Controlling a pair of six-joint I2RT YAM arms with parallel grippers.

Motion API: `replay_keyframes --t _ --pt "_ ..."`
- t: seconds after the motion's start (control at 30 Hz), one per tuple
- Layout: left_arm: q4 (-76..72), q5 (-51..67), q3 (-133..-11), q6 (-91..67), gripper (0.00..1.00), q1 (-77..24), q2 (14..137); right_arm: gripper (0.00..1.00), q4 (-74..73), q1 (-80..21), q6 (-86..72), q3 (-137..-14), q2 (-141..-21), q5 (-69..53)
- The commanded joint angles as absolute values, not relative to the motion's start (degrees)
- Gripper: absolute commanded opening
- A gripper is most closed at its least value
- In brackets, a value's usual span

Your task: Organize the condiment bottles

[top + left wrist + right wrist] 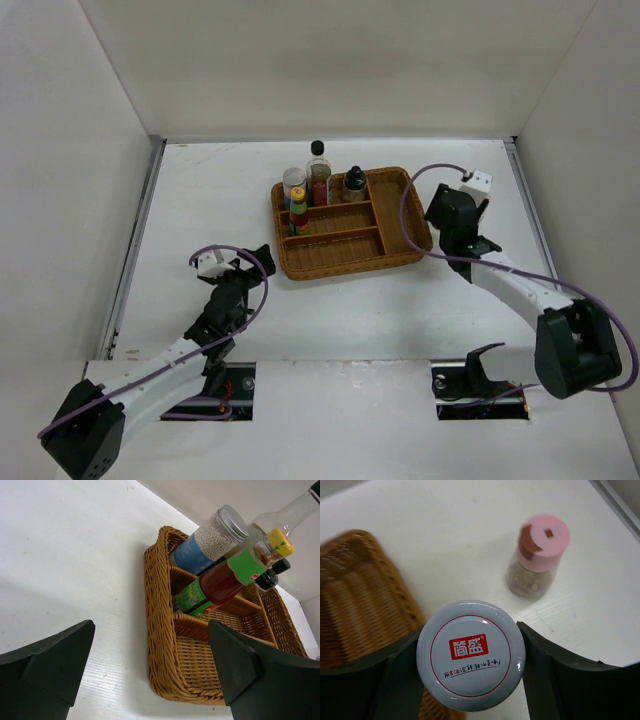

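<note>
My right gripper [470, 645] is shut on a white-lidded jar [471, 652] with a red label on its lid, just off the right end of the brown wicker tray [355, 595]. A pink-capped bottle [538, 555] stands on the table beyond it. In the top view the right gripper [452, 215] hides both. In the tray's back left compartments stand a second light-lidded jar [293, 180], a tall black-capped bottle [318, 165], a yellow-capped red sauce bottle [298, 208] and a dark-capped shaker [354, 183]. My left gripper [250, 262] is open and empty, left of the tray.
The wicker tray [395, 250] sits mid-table; its front and right compartments hold nothing. In the left wrist view its near corner [165, 670] lies between my open fingers [50, 670]. White walls enclose the table on three sides.
</note>
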State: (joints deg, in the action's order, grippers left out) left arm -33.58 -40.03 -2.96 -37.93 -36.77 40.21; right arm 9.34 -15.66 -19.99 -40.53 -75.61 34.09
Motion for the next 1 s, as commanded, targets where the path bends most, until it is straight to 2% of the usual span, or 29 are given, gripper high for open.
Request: replay_keyframes --t 0.0,0.23,0.43,0.8,0.97 --pt "-36.1 -39.6 -0.7 -38.0 1.0 -37.0 41.2 0.59 14.9 -21.1 -17.8 -46.3 -70.8 36.4" --pt "-36.1 -39.2 -0.6 -38.0 1.0 -36.5 41.0 0.59 16.8 -31.4 -20.6 -55.5 -81.5 28.7" --pt "-36.0 -39.0 -0.3 -38.1 1.0 -36.0 40.3 0.6 18.5 -36.3 -20.8 -62.8 -91.4 25.5" --pt "-36.1 -38.3 -0.5 -38.1 1.0 -35.6 40.9 0.61 20.0 -37.6 -21.4 -63.5 -99.7 26.1" --pt "-36.1 -38.1 -0.7 -38.1 1.0 -35.6 41.4 0.65 19.6 -37.6 -21.0 -63.2 -103.1 27.5"
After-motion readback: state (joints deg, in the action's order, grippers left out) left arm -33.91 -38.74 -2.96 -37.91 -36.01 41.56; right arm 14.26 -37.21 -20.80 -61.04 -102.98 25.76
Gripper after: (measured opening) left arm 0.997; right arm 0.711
